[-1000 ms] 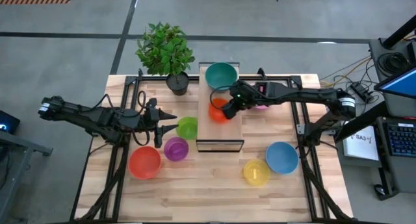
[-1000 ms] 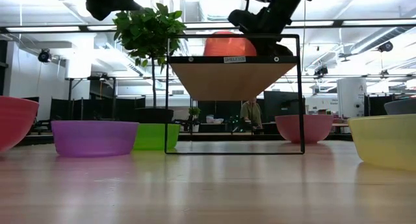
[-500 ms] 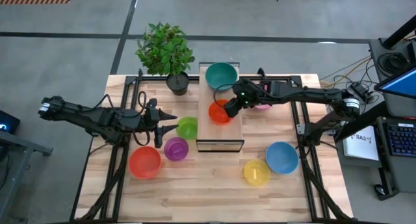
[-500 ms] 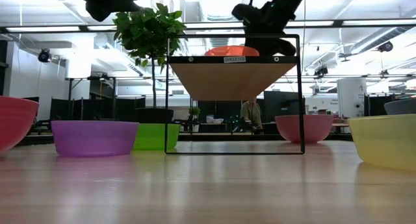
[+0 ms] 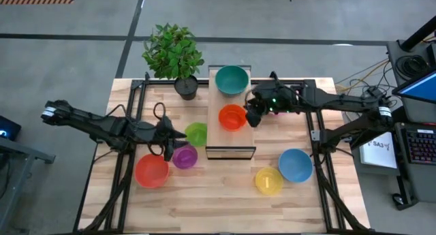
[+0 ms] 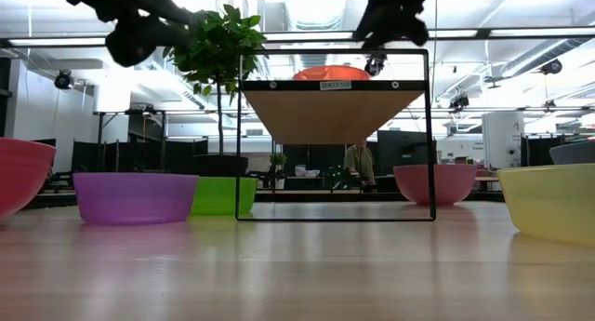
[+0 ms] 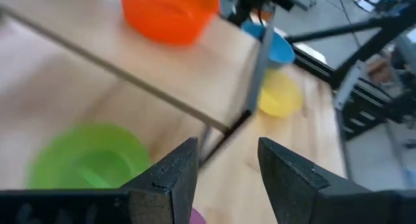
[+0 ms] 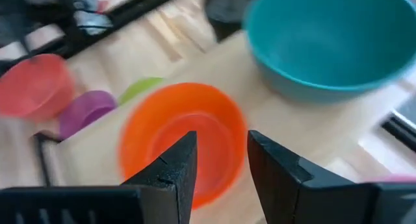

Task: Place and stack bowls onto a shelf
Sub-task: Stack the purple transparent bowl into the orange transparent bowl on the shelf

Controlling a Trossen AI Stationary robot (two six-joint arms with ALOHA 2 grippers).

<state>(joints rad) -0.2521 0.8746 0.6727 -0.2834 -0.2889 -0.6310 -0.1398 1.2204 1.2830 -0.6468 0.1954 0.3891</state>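
Observation:
The shelf (image 5: 230,144) stands mid-table with a teal bowl (image 5: 231,80) and an orange bowl (image 5: 232,117) resting one behind the other on its board. My right gripper (image 5: 253,116) hovers open just right of the orange bowl (image 8: 175,139), above the shelf, touching nothing. My left gripper (image 5: 176,138) is open over the table left of the shelf, between the green bowl (image 5: 197,133) and the purple bowl (image 5: 184,156). Red (image 5: 151,171), yellow (image 5: 268,181) and blue (image 5: 296,165) bowls sit on the tabletop. The pink bowl (image 6: 435,183) stands beyond the shelf's right side.
A potted plant (image 5: 174,54) stands at the table's far edge, left of the shelf. The shelf's dark frame (image 6: 429,135) rises around the board. Dark rails (image 5: 126,160) run along both table sides. Bare tabletop lies along the near edge, in front of the shelf.
My right gripper has let go of the orange bowl, risen and drawn back toward the table's right edge. The bowl, raised and tipped before, now sits flat on the shelf. My left gripper has sunk a little and rolled about its own line.

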